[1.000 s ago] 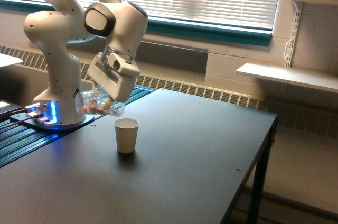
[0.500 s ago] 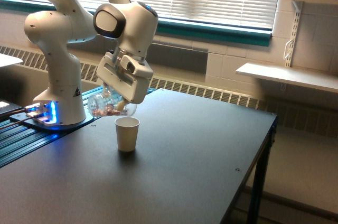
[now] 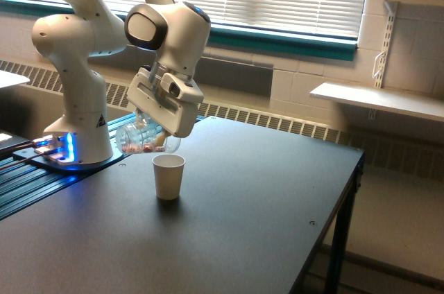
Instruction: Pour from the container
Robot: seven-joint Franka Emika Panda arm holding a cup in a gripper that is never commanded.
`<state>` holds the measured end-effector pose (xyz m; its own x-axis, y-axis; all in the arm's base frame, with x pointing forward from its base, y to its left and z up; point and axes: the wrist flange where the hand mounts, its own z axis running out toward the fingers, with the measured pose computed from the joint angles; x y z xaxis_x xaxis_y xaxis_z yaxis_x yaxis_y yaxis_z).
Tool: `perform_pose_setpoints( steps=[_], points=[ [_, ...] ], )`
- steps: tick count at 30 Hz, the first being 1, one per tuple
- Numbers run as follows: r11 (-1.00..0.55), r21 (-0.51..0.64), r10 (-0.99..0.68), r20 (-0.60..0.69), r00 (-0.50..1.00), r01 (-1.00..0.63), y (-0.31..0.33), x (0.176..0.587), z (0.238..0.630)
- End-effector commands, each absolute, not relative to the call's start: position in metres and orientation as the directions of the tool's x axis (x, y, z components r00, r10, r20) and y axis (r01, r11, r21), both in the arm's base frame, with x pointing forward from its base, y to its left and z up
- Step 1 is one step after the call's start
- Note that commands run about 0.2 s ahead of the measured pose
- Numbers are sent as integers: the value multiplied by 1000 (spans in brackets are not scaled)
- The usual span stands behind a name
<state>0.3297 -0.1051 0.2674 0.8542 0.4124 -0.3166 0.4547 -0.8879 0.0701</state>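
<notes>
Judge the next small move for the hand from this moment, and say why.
Probably tip the container further, mouth down. It lies nearly sideways in the hand, its mouth just above the paper cup, the pieces inside it; none can be seen falling.

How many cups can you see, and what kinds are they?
Clear plastic container, tipped on its side in the gripper, with reddish and tan pieces inside: 1
White paper cup, standing upright on the black table: 1
Total: 2
</notes>
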Motion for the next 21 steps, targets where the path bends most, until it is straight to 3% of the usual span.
perform_pose_setpoints(
  steps=[1,21],
  points=[
    [-890,65,408,-321,854,450,-112,334,272],
    [-908,114,339,-366,866,404,-133,343,275]
  ],
)
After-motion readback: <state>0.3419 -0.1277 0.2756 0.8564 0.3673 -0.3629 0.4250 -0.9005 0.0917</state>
